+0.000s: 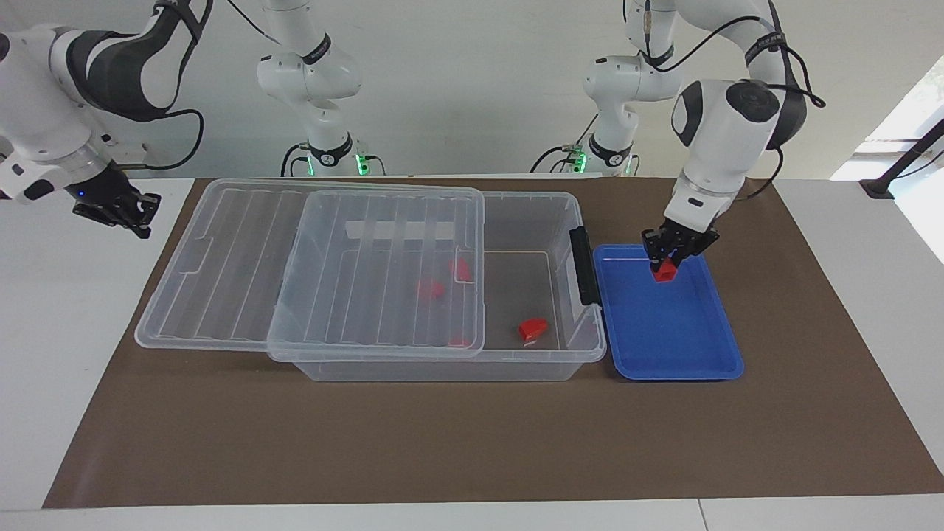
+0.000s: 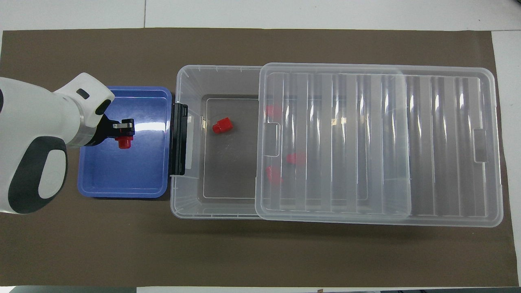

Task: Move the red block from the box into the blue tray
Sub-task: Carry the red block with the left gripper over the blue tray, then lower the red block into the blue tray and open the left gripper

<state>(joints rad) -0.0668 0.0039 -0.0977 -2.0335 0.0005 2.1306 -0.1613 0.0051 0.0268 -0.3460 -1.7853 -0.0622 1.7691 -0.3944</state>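
Tray (image 1: 667, 369) beside box (image 1: 442, 369) at left arm's end of counter (image 1: 442, 442); lid (image 1: 310, 295) slid toward right arm's end.

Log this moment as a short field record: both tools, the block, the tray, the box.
left tool: over the blue tray, shut on the red block
red block: held in the air, over the tray's middle
right tool: moving, off the mat, at the right arm's end
box: lid slid partly off toward the right arm's end
red wedge piece: on the uncovered box floor
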